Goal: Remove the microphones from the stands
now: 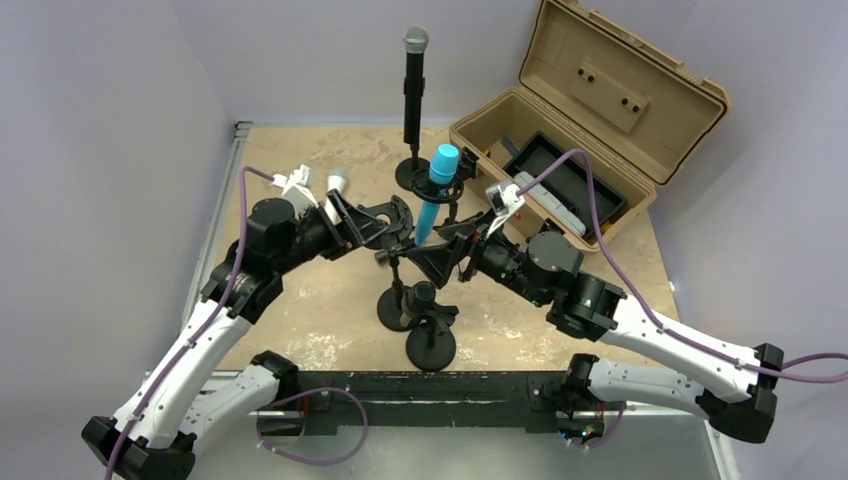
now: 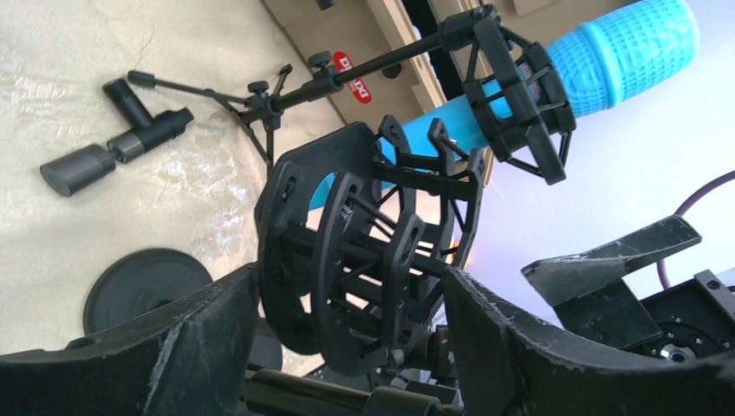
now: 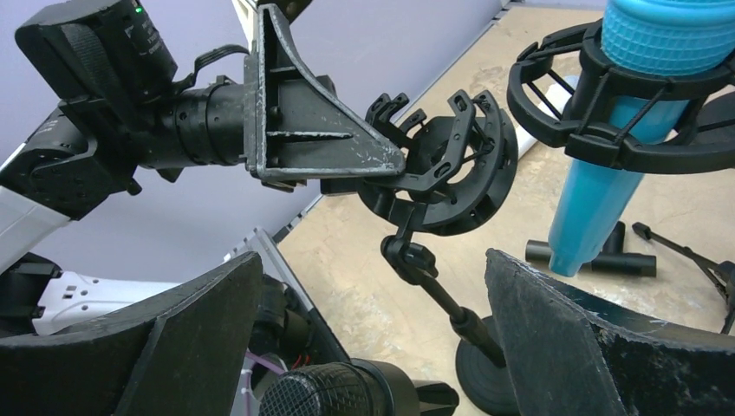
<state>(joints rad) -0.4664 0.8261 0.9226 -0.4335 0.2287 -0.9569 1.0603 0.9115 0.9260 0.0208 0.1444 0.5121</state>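
Cradling blue microphone point(image 2: 624, 52), shock mount point(image 3: 624, 149), tan case point(image 1: 640, 90) seemingly holding tray point(image 1: 550, 165)

Scuffed black wedge-shaped fingers point(image 2: 520, 347) tip the left arm point(image 1: 200, 340) and right arm point(image 1: 650, 335), with black joints just behind them, white shells farther back, and purple cables point(image 1: 243, 205) alongside.

Blue microphone point(image 3: 598, 208) head was cut off at top edge, right wrist view. Lower body was masked by empty shock mount point(image 2: 342, 260) in left wrist view.
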